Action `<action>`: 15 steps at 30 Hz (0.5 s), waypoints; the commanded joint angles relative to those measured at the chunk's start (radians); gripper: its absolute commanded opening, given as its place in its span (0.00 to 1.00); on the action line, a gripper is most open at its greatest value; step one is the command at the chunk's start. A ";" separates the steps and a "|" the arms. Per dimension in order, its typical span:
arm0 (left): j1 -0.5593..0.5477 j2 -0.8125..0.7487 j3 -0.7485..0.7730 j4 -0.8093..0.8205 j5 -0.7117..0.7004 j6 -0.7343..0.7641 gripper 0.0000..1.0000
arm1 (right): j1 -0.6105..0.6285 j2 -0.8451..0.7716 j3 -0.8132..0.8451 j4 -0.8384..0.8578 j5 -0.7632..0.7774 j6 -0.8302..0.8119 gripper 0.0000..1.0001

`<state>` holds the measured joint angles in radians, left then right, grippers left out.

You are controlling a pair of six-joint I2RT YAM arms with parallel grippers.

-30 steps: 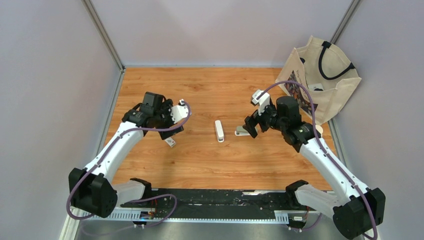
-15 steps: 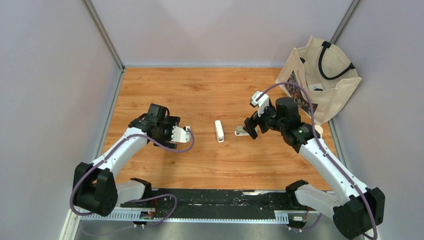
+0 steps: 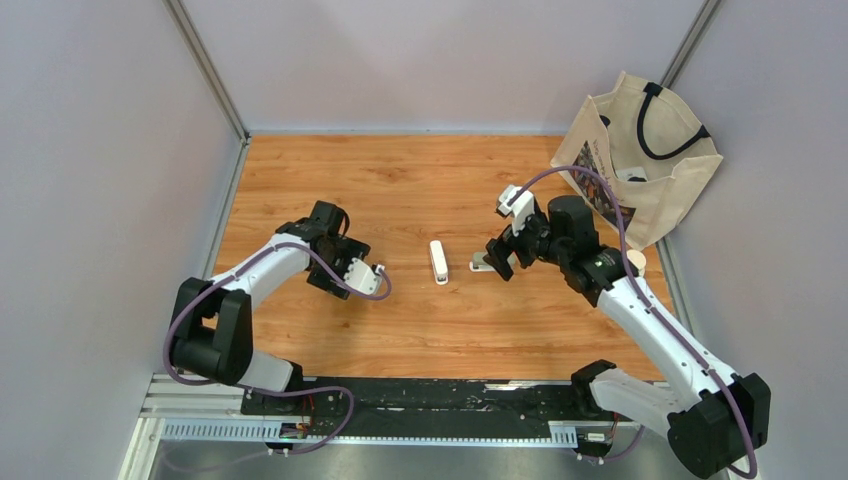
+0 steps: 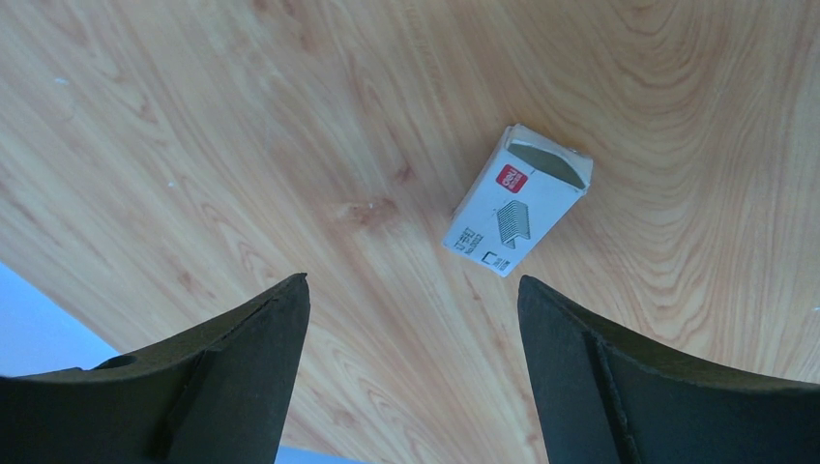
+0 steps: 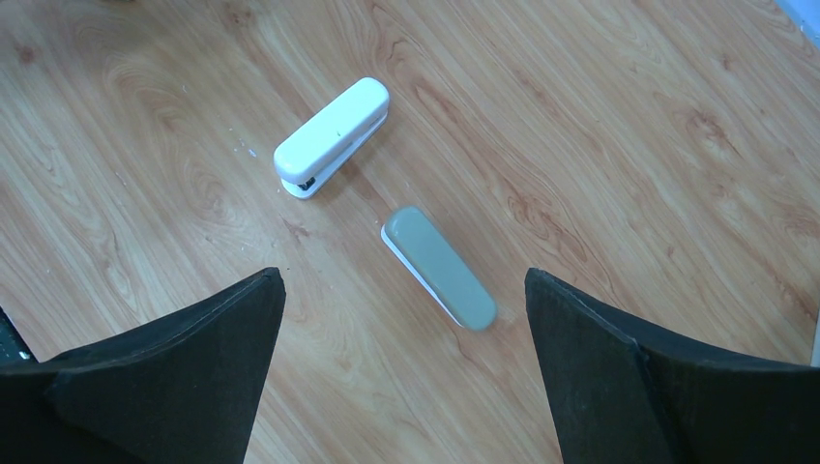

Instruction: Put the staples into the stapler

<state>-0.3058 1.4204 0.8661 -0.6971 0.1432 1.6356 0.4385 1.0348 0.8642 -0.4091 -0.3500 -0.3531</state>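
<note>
Staple box point(image 4: 518, 200) lies on worktop point(image 4: 242, 145) beyond the spread, empty left jaws. Grey stapler point(image 5: 440, 268) lies beneath the spread right jaws. Both arms point downward.

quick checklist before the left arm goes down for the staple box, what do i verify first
1. Left gripper open: ok, jaws spread wide and empty.
2. Staple box lined up: ok, it lies flat on the table ahead of the gap between the jaws, untouched.
3. Right gripper open and empty: ok, it hangs above the grey stapler.
4. A stapler opened for loading: not ok, the grey stapler and the white stapler both lie shut on the table.
5. Box contents reachable: cannot tell, one end looks open but nothing inside shows.
</note>
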 commanded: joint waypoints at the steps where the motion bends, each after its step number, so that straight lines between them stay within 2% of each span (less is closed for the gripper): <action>1: 0.004 0.041 0.024 -0.004 0.012 0.078 0.86 | 0.023 -0.002 -0.007 0.020 0.005 -0.032 1.00; 15: 0.004 0.117 0.013 -0.022 -0.001 0.118 0.74 | 0.052 0.019 -0.010 0.020 0.029 -0.050 1.00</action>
<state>-0.3050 1.5337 0.8661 -0.6987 0.1246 1.7138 0.4805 1.0489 0.8639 -0.4091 -0.3378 -0.3798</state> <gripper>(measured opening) 0.760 0.999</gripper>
